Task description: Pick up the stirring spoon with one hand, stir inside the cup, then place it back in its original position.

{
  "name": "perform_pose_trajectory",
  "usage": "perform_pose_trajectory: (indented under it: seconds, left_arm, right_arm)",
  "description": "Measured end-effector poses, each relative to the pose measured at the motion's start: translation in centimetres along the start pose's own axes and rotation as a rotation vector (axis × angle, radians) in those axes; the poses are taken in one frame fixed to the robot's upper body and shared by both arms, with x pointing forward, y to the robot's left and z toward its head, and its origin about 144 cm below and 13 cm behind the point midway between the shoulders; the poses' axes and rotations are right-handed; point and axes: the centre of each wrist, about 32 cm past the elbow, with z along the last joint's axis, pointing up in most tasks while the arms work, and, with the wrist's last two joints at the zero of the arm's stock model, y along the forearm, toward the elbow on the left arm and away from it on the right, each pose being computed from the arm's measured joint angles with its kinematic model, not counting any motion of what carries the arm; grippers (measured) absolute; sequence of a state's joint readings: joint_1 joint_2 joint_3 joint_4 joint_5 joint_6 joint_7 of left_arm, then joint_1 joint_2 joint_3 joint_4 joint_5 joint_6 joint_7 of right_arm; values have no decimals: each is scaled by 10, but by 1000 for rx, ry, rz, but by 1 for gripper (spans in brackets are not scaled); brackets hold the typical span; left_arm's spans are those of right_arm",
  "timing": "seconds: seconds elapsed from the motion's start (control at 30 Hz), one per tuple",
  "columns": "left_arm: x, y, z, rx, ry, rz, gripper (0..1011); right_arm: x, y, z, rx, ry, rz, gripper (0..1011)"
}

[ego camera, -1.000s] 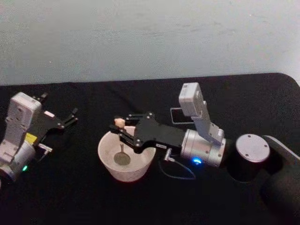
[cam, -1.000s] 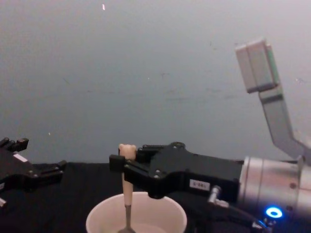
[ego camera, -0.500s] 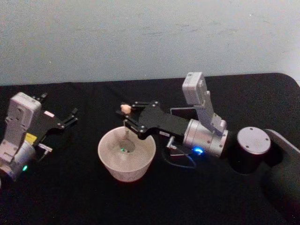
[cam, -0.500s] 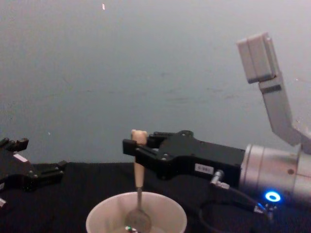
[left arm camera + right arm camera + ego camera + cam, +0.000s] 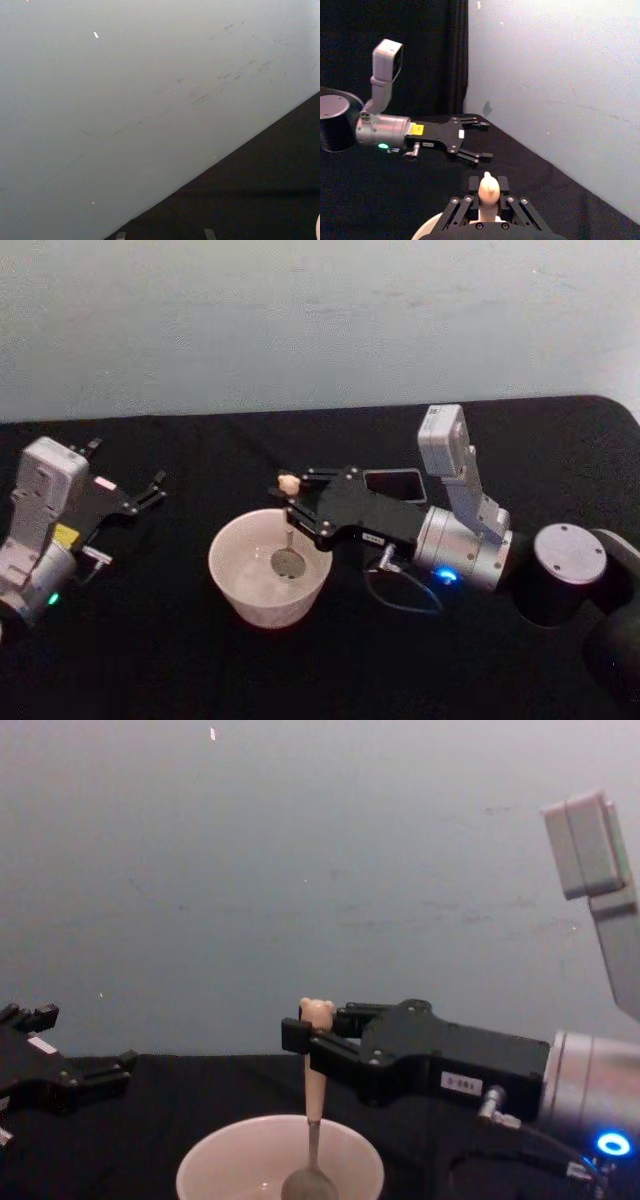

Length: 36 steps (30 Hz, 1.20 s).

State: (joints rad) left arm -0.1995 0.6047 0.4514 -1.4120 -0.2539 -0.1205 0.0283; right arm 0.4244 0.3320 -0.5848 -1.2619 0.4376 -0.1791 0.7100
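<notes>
Black table [image 5: 150, 650]; spoon [image 5: 315, 1085] seemingly upright, bowl-down

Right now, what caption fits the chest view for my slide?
Right end effector holds the spoon upright, its bowl inside the cup.

Black linkage jaws, silver wrist cylinders [image 5: 465, 548], blue light [image 5: 446, 576], grey camera mounts [image 5: 443, 440]

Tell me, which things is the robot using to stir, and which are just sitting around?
In the job:
the right gripper, shut on the stirring spoon
the cup, with the spoon's bowl inside it
the dark grey holder, behind that gripper

Just sitting around:
the left gripper, open, parked at the table's left
the black table
</notes>
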Motion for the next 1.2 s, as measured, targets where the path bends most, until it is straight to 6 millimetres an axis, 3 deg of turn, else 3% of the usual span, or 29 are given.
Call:
perform_pose_trajectory:
  seconds: [0.23, 0.63, 0.97, 1.2]
  left_arm:
    - [0, 0, 0, 0, 0, 0, 1001]
    - [0, 0, 0, 0, 0, 0, 1001]
    - [0, 0, 0, 0, 0, 0, 1001]
    - [0, 0, 0, 0, 0, 0, 1001]
  right_arm:
    - [-7, 1, 0, -3, 7, 34, 212]
    - [-14, 22, -1, 1, 14, 78, 212]
    - [-9, 35, 0, 23, 12, 42, 212]
    - [-4, 33, 0, 21, 7, 13, 212]
